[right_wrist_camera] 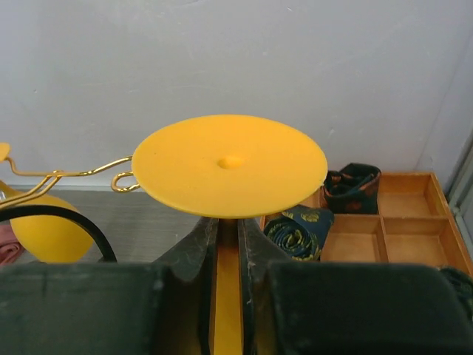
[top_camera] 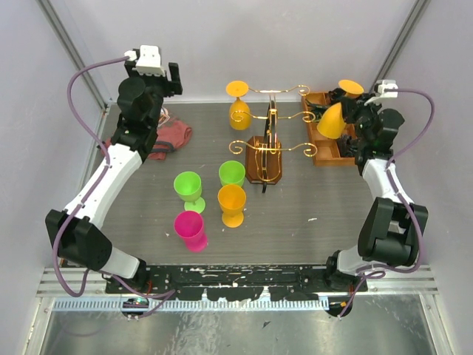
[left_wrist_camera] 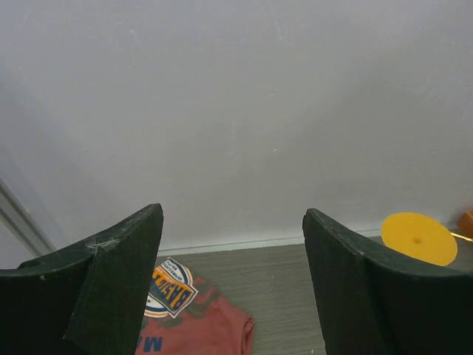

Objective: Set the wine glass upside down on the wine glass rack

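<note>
Grey table [top_camera: 318,207], white walls. Right gripper [right_wrist_camera: 228,238] clamped on stem of orange wine glass [right_wrist_camera: 229,163], foot up, bowl down: inverted for hanging. Glass just right of wine glass rack [top_camera: 270,140], above compartment tray [top_camera: 319,158]. Left gripper [left_wrist_camera: 233,244] wide open, empty, well clear, above red cloth [left_wrist_camera: 203,329].

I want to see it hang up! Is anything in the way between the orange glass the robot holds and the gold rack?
Nothing visible blocks it. The orange wine glass, held upside down in the right gripper, sits just beside the empty arms on that side of the wine glass rack.
</note>
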You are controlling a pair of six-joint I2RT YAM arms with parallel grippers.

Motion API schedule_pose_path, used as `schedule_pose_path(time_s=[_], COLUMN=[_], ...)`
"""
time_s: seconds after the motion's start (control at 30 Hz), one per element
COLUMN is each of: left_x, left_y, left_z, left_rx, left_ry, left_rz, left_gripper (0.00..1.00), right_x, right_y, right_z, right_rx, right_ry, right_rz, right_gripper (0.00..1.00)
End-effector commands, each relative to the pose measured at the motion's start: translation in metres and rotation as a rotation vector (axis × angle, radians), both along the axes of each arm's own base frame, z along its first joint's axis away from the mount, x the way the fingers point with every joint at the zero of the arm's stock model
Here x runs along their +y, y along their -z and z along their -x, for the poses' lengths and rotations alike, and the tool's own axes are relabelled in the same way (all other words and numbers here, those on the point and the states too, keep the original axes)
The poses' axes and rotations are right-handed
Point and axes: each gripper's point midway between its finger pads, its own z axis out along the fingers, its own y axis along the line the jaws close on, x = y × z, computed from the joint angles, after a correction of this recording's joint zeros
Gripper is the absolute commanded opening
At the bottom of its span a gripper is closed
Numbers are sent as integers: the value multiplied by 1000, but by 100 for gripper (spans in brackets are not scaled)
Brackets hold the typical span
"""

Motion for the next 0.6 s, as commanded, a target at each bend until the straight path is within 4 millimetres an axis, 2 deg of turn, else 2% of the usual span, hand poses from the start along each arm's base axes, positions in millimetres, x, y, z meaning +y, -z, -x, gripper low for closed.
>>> schedule_pose_path(time_s=[0.0, 0.17, 0.4, 0.57], left_x=[4, 10, 15, 17], left_y=[5, 13, 17, 20], left_z=[2, -2, -3, -5], left_rx=[26, 47, 54, 57], left_ry=[11, -11, -33, -41], left_rz=[53, 40, 21, 9], left_gripper=[83, 83, 83, 83], right_x=[19, 37, 57, 65], right_y=[-37, -23, 0, 5], right_z=[5, 5, -5, -10], right_rx=[-246, -348, -328, -342], right_ry=[-103, -225, -395, -472], right_rz=[157, 127, 92, 62], right_gripper=[1, 1, 1, 1])
